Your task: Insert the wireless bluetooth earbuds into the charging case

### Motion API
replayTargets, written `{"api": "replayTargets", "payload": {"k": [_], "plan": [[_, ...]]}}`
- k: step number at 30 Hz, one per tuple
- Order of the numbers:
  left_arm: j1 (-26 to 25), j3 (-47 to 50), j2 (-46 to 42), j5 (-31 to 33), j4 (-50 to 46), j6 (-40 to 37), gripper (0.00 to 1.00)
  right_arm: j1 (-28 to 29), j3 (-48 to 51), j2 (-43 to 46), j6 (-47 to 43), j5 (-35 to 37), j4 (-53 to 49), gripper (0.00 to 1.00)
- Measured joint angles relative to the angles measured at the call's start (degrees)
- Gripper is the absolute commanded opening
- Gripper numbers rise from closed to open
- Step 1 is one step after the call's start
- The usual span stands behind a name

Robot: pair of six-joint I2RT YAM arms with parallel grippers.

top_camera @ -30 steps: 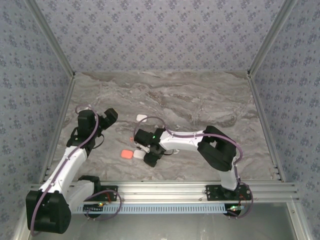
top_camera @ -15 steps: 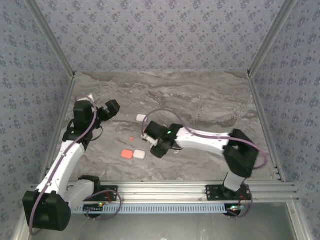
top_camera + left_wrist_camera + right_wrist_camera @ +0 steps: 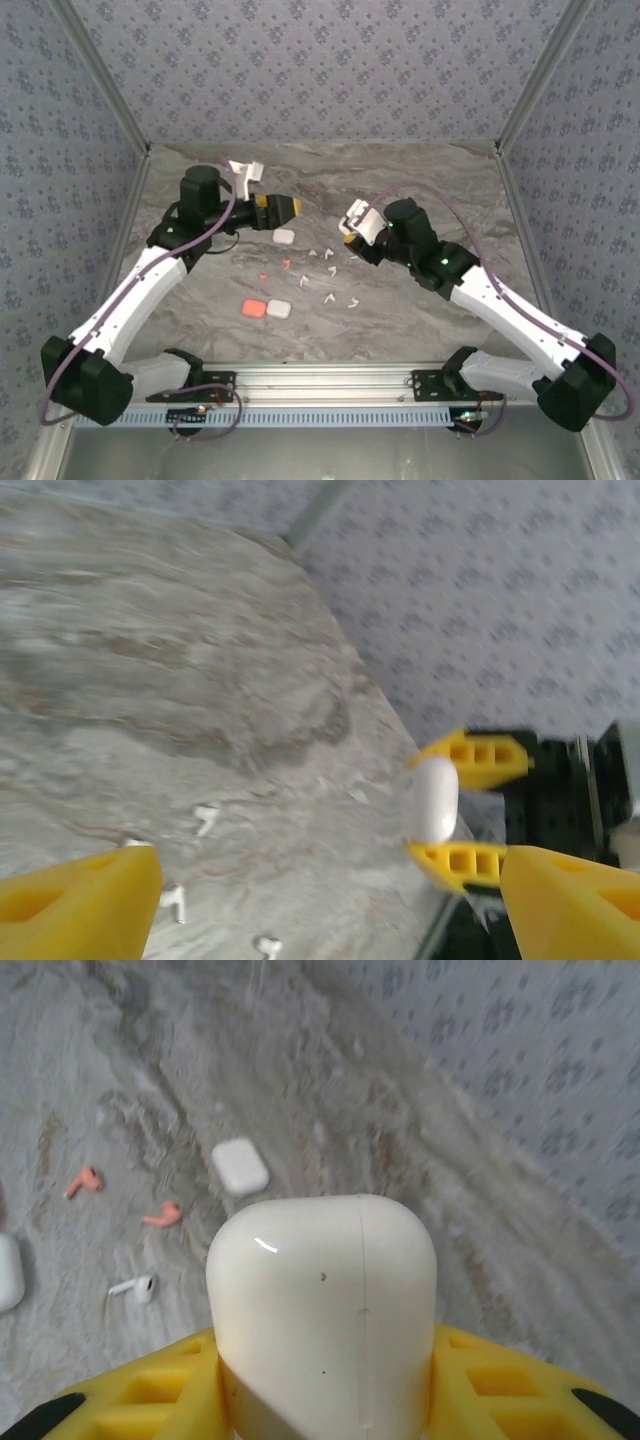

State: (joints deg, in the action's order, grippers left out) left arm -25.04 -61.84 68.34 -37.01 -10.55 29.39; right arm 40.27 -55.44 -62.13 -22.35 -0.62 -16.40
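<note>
Both arms are now reaching farther in than before. The right gripper (image 3: 352, 222) is pinching a charging case (image 3: 320, 1300) aloft, right of the lone white case (image 3: 284, 237); the left gripper (image 3: 288, 207) is hovering spread just behind it; earbuds (image 3: 313, 255) are lying scattered near it.

Overhead, 2 wrist close-ups (shared table (image 3: 430, 180))

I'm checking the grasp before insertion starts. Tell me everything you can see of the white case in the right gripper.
The white case is a smooth, glossy, plastic-looking rounded block with a thin seam line running across one face and a tiny dot beside it; it looks closed. It is held clear of the table, clamped on two opposite sides between the yellow fingers of the right gripper. Nothing else touches it.
</note>
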Motion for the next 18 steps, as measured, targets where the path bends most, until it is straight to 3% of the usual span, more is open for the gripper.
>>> {"api": "replayTargets", "payload": {"k": [10, 18], "plan": [[-8.1, -6.1, 6.7, -5.1, -1.5, -3.9, 0.86, 0.1, 0.0, 1.2, -7.2, -3.3, 3.0, 0.43], [-11.8, -9.9, 11.6, -6.1, -2.8, -6.2, 0.68, 1.4, -1.0, 0.2, -8.2, -3.3, 3.0, 0.43]]}}
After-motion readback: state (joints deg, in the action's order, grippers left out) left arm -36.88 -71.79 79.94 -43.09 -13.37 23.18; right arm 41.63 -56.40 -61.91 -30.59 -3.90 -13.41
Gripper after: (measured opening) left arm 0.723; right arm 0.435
